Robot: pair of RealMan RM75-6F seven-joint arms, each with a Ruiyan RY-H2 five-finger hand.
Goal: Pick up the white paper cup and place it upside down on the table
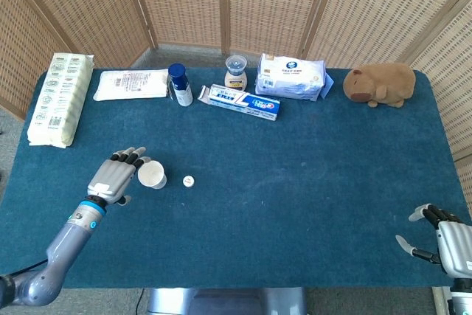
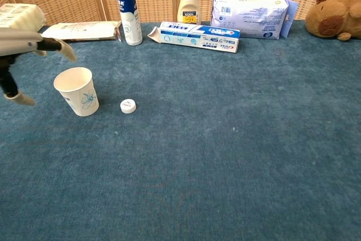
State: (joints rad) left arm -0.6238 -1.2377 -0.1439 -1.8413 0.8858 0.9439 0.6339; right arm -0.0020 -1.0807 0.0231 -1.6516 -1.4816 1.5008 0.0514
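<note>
You see a matt white paper cup (image 2: 77, 91) standing on the table's (image 1: 310, 204) napped, matt blue cloth. Your left hand (image 1: 114, 178) shows smooth silvery metal-looking shells; beyond, a plush brown toy (image 1: 379, 84) and glossy plastic-wrapped packs (image 1: 291, 76).
</note>
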